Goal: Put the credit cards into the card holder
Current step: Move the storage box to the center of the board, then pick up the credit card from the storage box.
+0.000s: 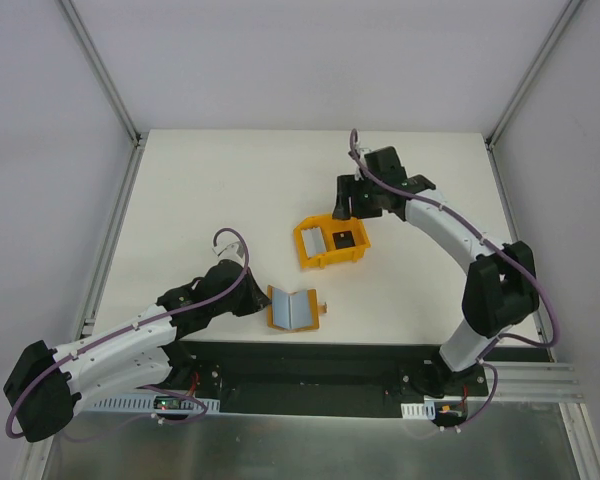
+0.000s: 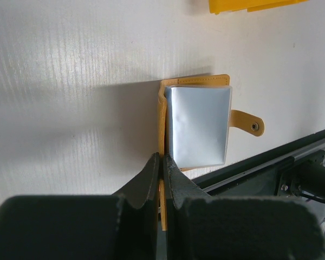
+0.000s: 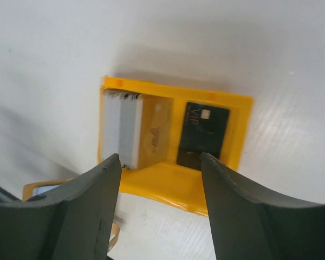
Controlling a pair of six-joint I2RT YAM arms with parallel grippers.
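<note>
White table [image 1: 230,190], yellow bin [image 1: 305,246], card holder [image 1: 292,308]

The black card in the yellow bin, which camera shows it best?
Right wrist: the black card lies flat in the yellow bin, close and unblocked. Top external shows only a small dark patch; left wrist misses it.

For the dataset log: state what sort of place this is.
Probably a robotics lab test cell: a white table boxed in by plain panels on aluminium rails, left arm and right arm bolted at its near edge, with a card holder and yellow bin as props.
</note>
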